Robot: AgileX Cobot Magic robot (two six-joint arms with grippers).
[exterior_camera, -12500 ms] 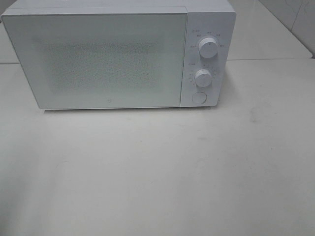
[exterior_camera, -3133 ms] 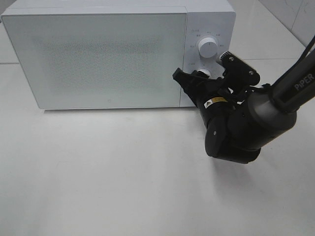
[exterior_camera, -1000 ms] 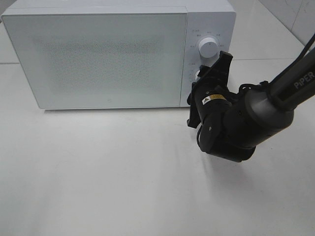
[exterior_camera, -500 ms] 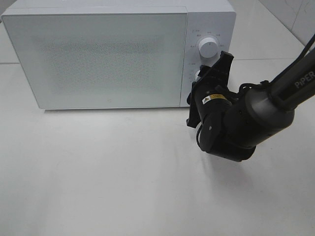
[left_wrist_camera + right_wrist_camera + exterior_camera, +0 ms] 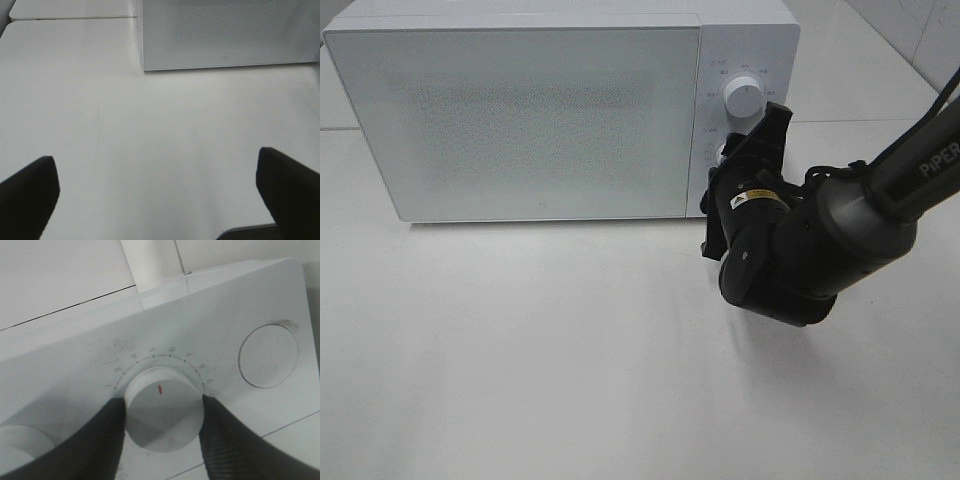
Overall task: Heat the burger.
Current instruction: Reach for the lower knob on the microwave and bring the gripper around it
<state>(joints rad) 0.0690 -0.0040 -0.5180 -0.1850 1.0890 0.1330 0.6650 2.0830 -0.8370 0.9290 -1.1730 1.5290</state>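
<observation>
White microwave [image 5: 520, 120] stands at the far side of the table [image 5: 520, 350], door closed; where the burger is cannot be told. Right gripper [image 5: 162, 405] pinches the lower dial [image 5: 162, 412] on the right-hand panel, one finger each side. Left gripper [image 5: 160, 185] hangs spread wide over the near table

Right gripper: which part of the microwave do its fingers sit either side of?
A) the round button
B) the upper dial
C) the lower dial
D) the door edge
C: the right gripper flanks the lower dial; the upper dial and round button are free.
</observation>
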